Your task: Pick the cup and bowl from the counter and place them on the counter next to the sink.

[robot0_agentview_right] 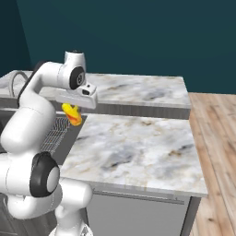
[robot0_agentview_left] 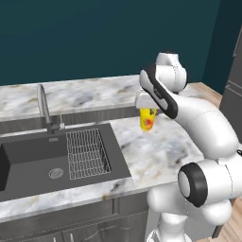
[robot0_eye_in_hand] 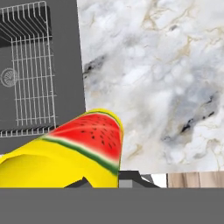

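Cup (robot0_agentview_left: 148, 119) hangs pinched in the jaws above the table (robot0_agentview_right: 138, 143), just beside the sink's (robot0_agentview_left: 28, 156) right edge. It looks light, stiff and smooth, so it may slip; its side wall suits the grip. Yellow, with a red watermelon-slice print.

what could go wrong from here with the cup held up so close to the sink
1. The cup hangs in the gripper above the counter; released from this height it could bounce or tip.
2. The sink edge lies just beside the drop spot in the hand view, so a small drift that way might send the cup into the basin.
3. The cup looks tilted in the right base view, so it may land on its edge.
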You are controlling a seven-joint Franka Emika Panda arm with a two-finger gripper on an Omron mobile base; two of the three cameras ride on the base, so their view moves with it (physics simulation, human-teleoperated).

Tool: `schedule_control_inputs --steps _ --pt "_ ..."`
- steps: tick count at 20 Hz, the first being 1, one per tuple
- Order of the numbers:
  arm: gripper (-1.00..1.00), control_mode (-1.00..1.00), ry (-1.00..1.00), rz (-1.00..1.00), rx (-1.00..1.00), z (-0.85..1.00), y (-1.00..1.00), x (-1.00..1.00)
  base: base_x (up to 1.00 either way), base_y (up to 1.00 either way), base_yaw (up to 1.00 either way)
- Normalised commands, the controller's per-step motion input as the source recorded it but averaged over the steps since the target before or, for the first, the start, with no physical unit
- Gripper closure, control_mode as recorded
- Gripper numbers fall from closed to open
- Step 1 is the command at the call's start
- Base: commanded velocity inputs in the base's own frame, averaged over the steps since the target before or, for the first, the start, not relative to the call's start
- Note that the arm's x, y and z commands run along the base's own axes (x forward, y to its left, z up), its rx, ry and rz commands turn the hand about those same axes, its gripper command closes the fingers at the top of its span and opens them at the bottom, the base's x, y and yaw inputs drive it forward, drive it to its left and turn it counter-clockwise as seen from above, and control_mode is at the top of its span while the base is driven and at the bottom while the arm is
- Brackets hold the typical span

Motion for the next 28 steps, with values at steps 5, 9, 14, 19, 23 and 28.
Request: schedule_control_inputs --steps 5,9,14,19,23,28 --pt "1.00 -1.00 -0.01 0.00 0.00 -0.34 0.00 0.05 0.00 0.00 0.00" --pt "1.00 -1.00 -0.08 0.00 0.00 -0.17 0.00 0.00 0.00 0.00 0.00" --pt "1.00 -1.00 -0.13 0.00 0.00 0.00 0.00 0.00 0.00 0.00 0.00" --pt "1.00 -1.00 -0.12 0.00 0.00 -0.01 0.00 0.00 0.00 0.00 0.00" --pt "1.00 -1.00 -0.02 0.00 0.00 -0.09 0.00 0.02 0.00 0.00 0.00" --pt "1.00 -1.00 -0.02 0.00 0.00 -0.07 0.00 0.08 0.00 0.00 0.00"
